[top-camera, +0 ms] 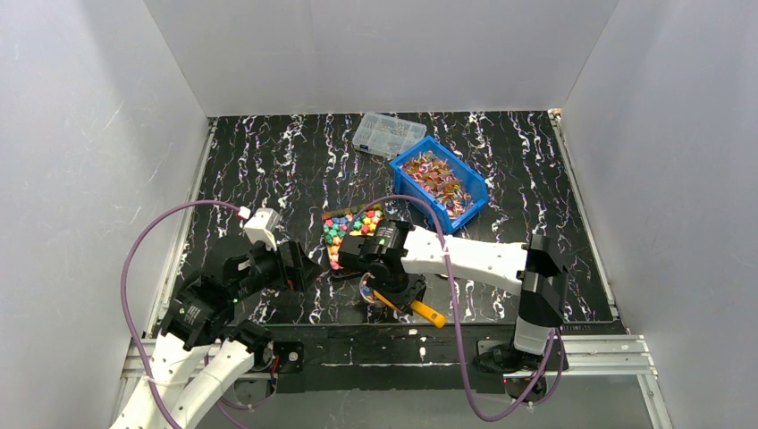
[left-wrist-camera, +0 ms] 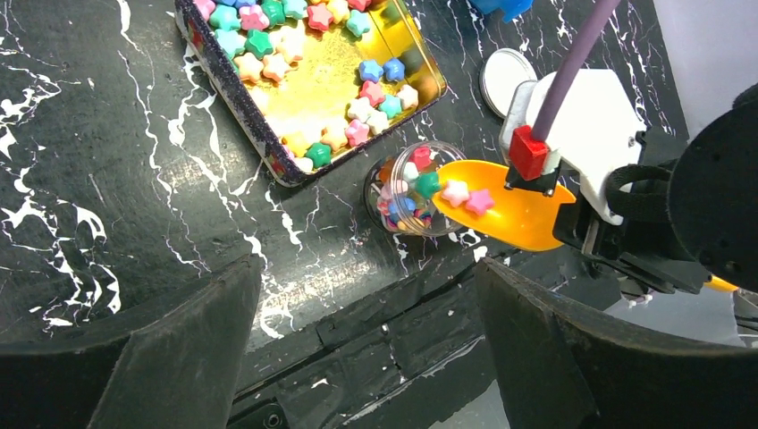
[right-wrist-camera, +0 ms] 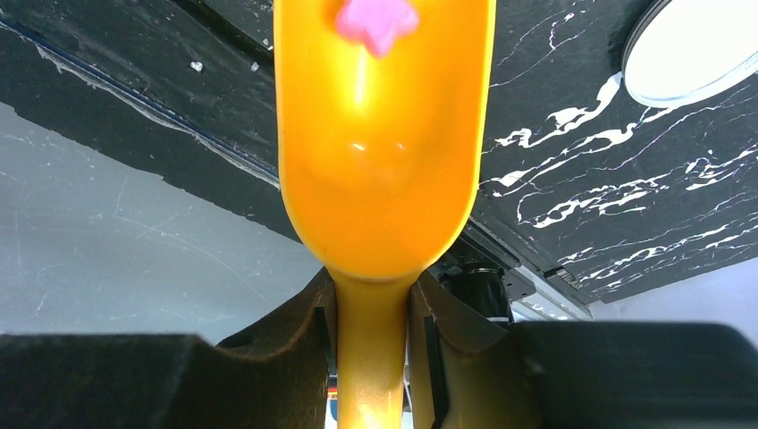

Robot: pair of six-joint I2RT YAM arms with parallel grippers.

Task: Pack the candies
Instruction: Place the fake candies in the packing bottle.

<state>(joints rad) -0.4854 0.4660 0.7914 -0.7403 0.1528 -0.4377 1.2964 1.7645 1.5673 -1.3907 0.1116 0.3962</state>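
Star-shaped candies (left-wrist-camera: 308, 54) in pink, green, blue and yellow lie in a gold-lined tin tray (left-wrist-camera: 407, 49); the same tray (top-camera: 332, 214) shows in the top view. A small clear jar (left-wrist-camera: 413, 189) holding some of them stands just in front of the tray. My right gripper (right-wrist-camera: 371, 349) is shut on the handle of an orange scoop (right-wrist-camera: 384, 161), whose bowl (left-wrist-camera: 514, 214) carries a white and a pink star at the jar's rim. My left gripper (left-wrist-camera: 366, 357) is open and empty, near the table's front edge, left of the jar. Wrapped candies (top-camera: 438, 179) fill a blue bin (top-camera: 476, 181).
A clear compartment box (top-camera: 387, 134) sits behind the blue bin. The jar's white round lid (left-wrist-camera: 507, 76) lies flat on the mat right of the tray, also seen as a white disc (right-wrist-camera: 688, 54). The right arm (top-camera: 483, 259) stretches across the front right.
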